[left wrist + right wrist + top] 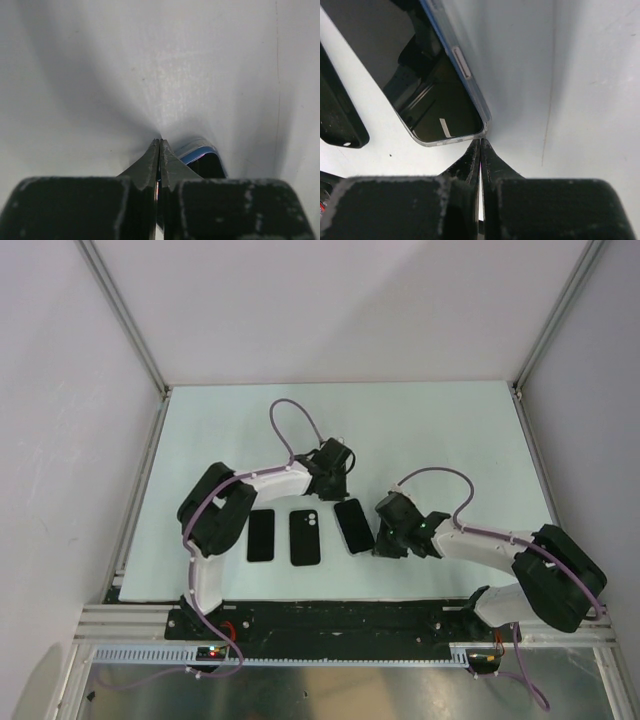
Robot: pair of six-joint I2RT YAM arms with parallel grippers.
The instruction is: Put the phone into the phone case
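From above: three dark flat things in a row on the white table (450, 440). Rightmost of them the phone (354, 525); just left of the phone a black case (305, 537) with a camera cutout; further left of the phone a plain dark slab (260, 535). Long axis of the phone from far to near, with the near end leaning a little to the right. Left gripper (337, 490) at the far end of the phone, right gripper (380, 544) at its near right corner. About equally close, one at each end. From the left wrist: fingers clenched tip to tip on nothing, pointing at bare table. Only a blue-edged corner of the phone visible here, just right of the tips; contact impossible to tell. From the right wrist: fingers likewise pressed together and holding nothing, tips right at the rounded corner of the phone, touching or almost. Glossy dark face up, with a clear rim (477, 102) around the edge and a side button (461, 62) on the right long side. Possibly sitting already in a transparent case, hard to say for sure. Corner of the black case to the left of the phone, apart from it. Probably next: pressing or nudging at the two ends rather than grasping.
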